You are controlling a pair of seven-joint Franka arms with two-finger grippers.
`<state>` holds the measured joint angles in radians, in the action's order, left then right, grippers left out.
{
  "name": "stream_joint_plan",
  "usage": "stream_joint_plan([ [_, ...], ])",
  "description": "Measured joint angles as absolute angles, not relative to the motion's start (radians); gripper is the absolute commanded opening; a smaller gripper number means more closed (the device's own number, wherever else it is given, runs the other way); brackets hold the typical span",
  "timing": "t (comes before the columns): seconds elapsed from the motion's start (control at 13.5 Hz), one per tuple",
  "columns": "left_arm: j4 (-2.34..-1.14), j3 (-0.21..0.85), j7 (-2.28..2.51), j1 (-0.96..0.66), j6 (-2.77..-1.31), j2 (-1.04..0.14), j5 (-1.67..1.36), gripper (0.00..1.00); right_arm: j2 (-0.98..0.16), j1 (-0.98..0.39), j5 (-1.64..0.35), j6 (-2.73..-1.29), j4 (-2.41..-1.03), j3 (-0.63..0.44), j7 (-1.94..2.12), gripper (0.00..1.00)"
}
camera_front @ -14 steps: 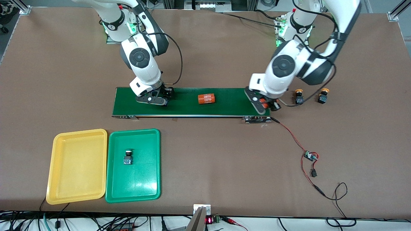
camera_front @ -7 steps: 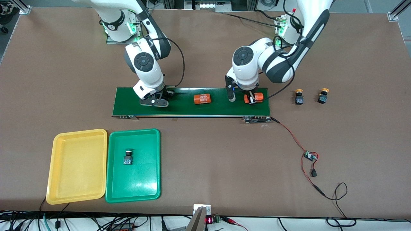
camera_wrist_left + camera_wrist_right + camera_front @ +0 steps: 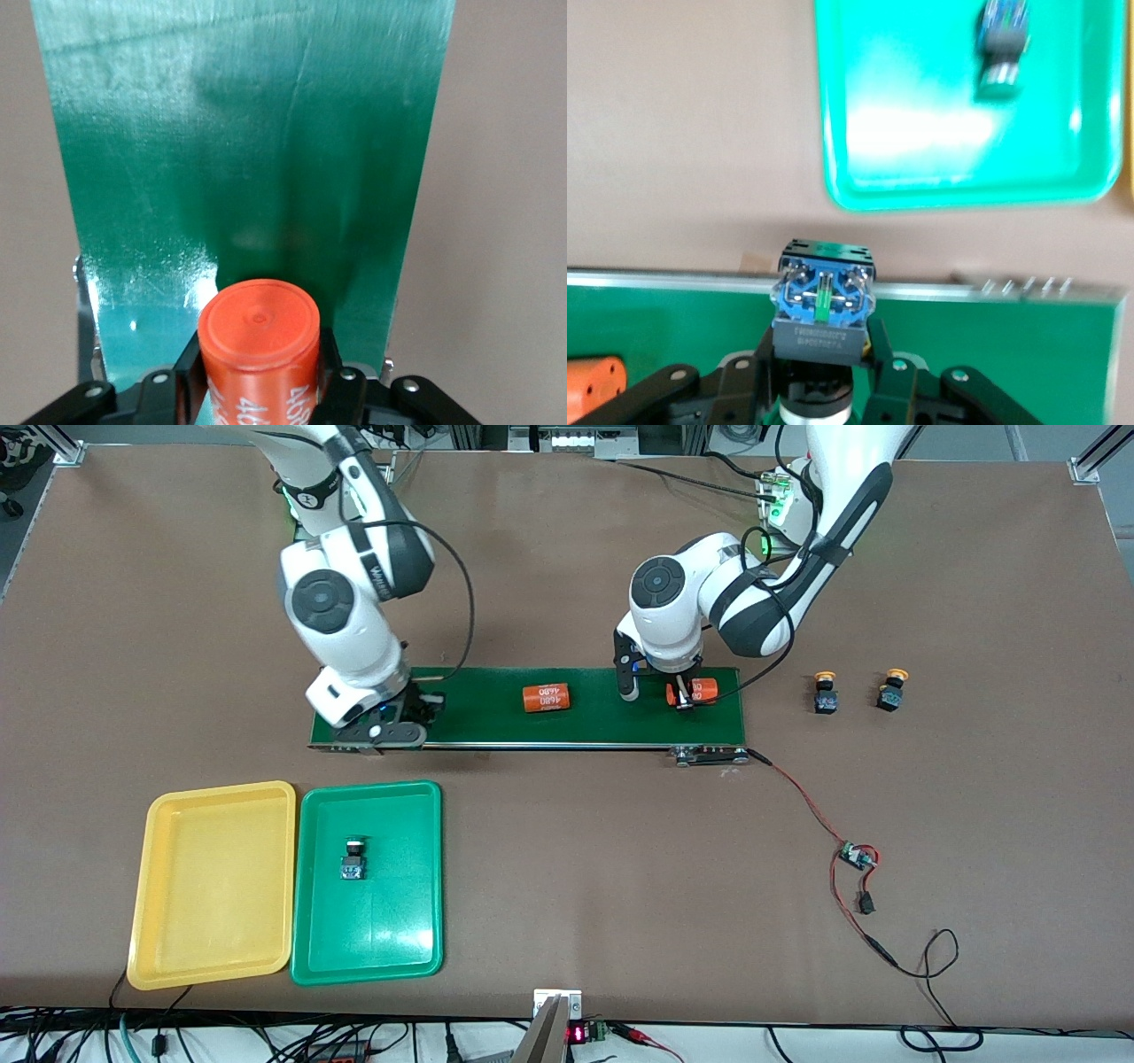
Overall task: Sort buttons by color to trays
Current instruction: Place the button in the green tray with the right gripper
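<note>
The green tray [image 3: 370, 883] is seen near the front edge of the table [image 3: 567, 886], with one button [image 3: 353, 862] lying in it; the yellow tray [image 3: 213, 884] is set just beside it, toward the right arm's end, and nothing is seen in it. A second button [image 3: 824, 304] is clamped between the fingers of the right gripper [image 3: 383, 731], which is held over the conveyor belt [image 3: 496, 722] at its end toward the right arm, above the belt's front edge; its cap colour cannot be told. Two yellow-capped buttons [image 3: 826, 692] [image 3: 891, 690] are stood on the bare table off the belt's other end, near each other. The left gripper [image 3: 684, 693] is closed on an orange cylinder [image 3: 259, 350] over that end of the belt, and another orange cylinder [image 3: 544, 698] is laid at mid-belt. Open brown tabletop is left between the belt and the trays.
</note>
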<state>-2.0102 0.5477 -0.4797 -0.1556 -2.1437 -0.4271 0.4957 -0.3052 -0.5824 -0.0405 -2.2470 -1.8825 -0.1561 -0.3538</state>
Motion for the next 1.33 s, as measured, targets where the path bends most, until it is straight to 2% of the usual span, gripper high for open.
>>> stream_joint_plan([
  [0.15, -2.002, 0.545, -0.48, -0.155, -2.146, -0.423, 0.497, 1.0, -0.369, -0.533, -0.041, -2.245, -1.798, -0.157, -0.247, 0.02],
  [0.3, -1.981, 0.531, -0.478, -0.149, -2.147, -0.397, 0.497, 1.0, -0.48, -0.498, -0.041, -2.247, -1.706, -0.157, -0.198, 0.02],
  [0.52, -1.941, 0.46, -0.481, -0.094, -2.145, -0.33, 0.497, 1.0, -0.636, -0.452, -0.041, -2.285, -1.601, -0.157, -0.169, 0.02],
  [0.81, -1.935, 0.397, -0.501, 0.033, -2.141, -0.269, 0.411, 1.0, -0.744, -0.401, -0.041, -2.391, -1.531, -0.157, -0.13, 0.07],
  [0.89, -1.936, 0.393, -0.501, 0.079, -2.138, -0.266, 0.33, 1.0, -0.759, -0.397, -0.041, -2.41, -1.528, -0.157, -0.129, 0.14],
  [1.11, -1.955, 0.386, -0.497, 0.25, -2.136, -0.268, 0.156, 1.0, -0.793, -0.399, -0.041, -2.444, -1.528, -0.151, -0.129, 0.5],
  [1.19, -1.971, 0.384, -0.48, 0.296, -2.135, -0.269, 0.136, 1.0, -0.804, -0.399, -0.041, -2.451, -1.527, -0.149, -0.129, 0.64],
  [1.26, -1.992, 0.384, -0.435, 0.329, -2.135, -0.269, 0.131, 1.0, -0.814, -0.399, -0.041, -2.459, -1.527, -0.148, -0.129, 0.71],
  [1.33, -2.015, 0.384, -0.361, 0.345, -2.135, -0.269, 0.13, 1.0, -0.824, -0.4, -0.041, -2.471, -1.527, -0.146, -0.13, 0.83],
])
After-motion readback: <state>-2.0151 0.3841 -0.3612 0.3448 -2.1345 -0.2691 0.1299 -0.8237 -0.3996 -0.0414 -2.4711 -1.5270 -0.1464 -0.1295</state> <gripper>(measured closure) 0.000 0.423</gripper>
